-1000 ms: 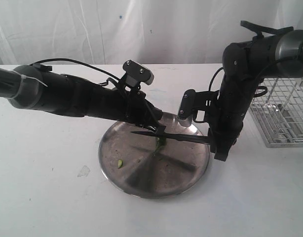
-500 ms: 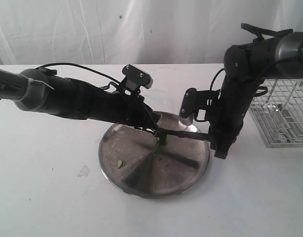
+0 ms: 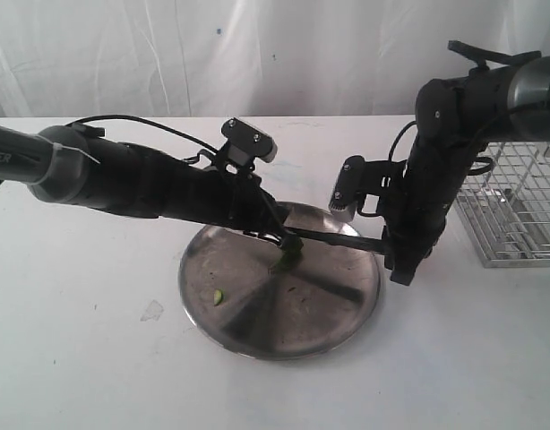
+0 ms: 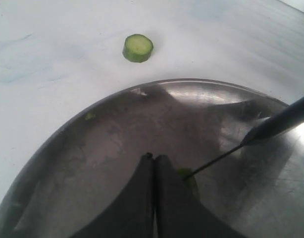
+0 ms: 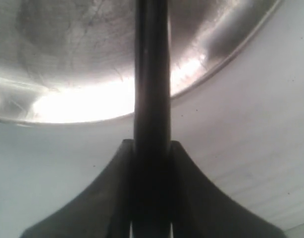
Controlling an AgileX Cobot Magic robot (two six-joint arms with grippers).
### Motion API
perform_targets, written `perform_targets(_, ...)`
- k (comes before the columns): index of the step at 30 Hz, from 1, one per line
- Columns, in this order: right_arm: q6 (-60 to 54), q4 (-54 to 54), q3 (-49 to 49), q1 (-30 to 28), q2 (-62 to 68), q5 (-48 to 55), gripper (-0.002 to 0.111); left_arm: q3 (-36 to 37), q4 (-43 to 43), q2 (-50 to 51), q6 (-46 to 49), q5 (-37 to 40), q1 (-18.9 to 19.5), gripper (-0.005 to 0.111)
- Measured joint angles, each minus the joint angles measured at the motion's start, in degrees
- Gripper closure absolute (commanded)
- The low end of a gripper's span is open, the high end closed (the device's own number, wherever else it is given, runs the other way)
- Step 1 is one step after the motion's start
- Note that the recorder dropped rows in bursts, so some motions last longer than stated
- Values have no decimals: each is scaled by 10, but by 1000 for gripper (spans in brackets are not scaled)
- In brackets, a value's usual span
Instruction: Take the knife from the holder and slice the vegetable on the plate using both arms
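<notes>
On my exterior feed the right gripper [image 3: 402, 260] is pinching the knife [image 3: 333, 238] by its handle, blade reaching across the plate [image 3: 257, 336] toward the left gripper [image 3: 288, 246]. My left wrist feed shows that gripper's fingers [image 4: 142, 198] pressed together, tips above the plate at the vegetable [image 4: 187, 177]; whether they grip it I cannot tell. The knife's edge meets that green piece. One cucumber-like slice [image 4: 137, 47] lies on the white bench [image 3: 96, 358] off the plate, and the holder [image 3: 512, 215] stands at the bench's right edge
</notes>
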Motion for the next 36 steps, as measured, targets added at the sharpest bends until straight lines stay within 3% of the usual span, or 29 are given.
perform_targets(11,2,28,0,0,2,10,108,-37,-7,31,-1,-2,1,107)
perform_targets(18,24,29,0,0,2,12,108,-85,-22,32,-58,-3,1,107)
perform_targets(36,46,31,0,0,2,17,108,-93,-23,89,-72,4,1,107)
